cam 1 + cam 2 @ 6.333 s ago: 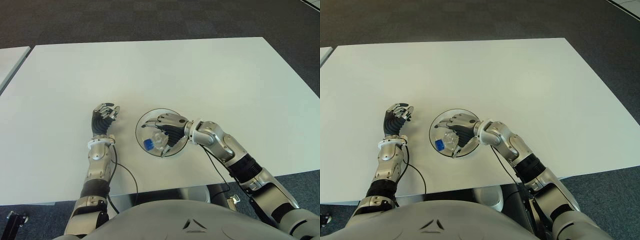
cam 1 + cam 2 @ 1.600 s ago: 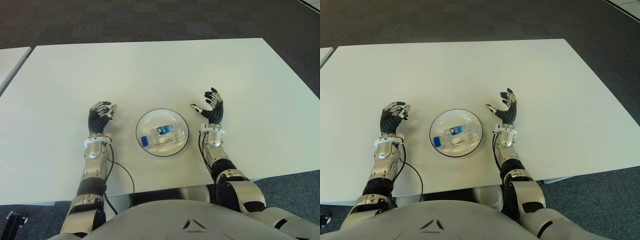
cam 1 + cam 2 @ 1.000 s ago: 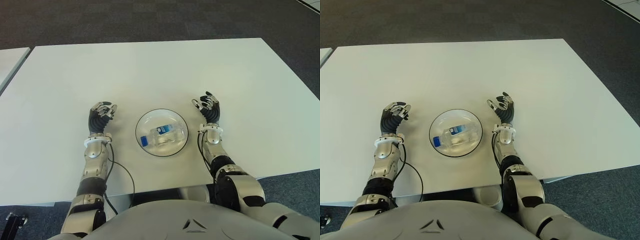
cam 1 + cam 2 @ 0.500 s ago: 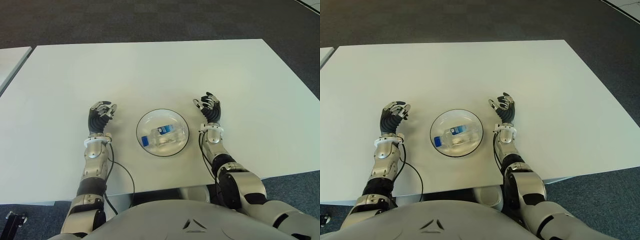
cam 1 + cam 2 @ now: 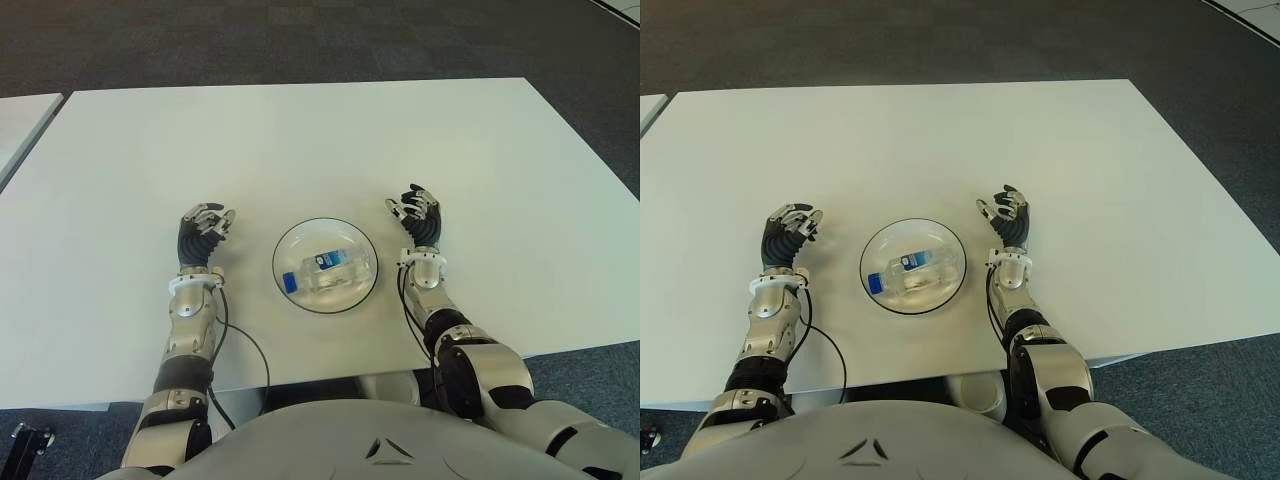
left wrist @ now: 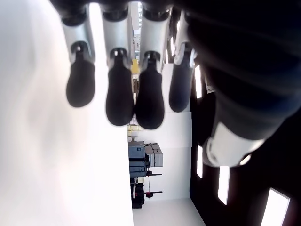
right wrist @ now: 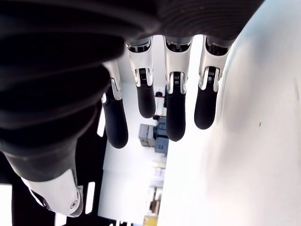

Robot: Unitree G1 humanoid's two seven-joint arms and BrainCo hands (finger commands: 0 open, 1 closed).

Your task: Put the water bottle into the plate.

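Water bottle (image 5: 325, 271) first: it lies on its side inside the plate (image 5: 362, 241), a small clear plastic one with a blue cap at the end toward my left and a blue-and-white label near its other end. Its clear body lets the plate show through (so its outline is faint against the glass). It sits a little toward the near half of the plate, slanting slightly, cap end nearer to me.

That plate is a round, shallow, clear dish with a dark rim, set on the white table (image 5: 300, 140) straight in front of me, between my two hands.

My right hand (image 5: 418, 221) is just to the right of the plate, apart from it, palm side turned inward and fingers loosely curled with nothing between them. From my right wrist camera I see the fingers (image 7: 205, 109) hanging relaxed and separate, black pads on silver links, gripping nothing.

My left hand (image 5: 203, 234) is off to the left of the plate, somewhat farther from it than the right one, also empty. My left wrist camera shows its fingers (image 6: 119, 98) side by side and loosely bent, holding nothing.

A black cable (image 5: 243, 345) loops on the table beside my left forearm.
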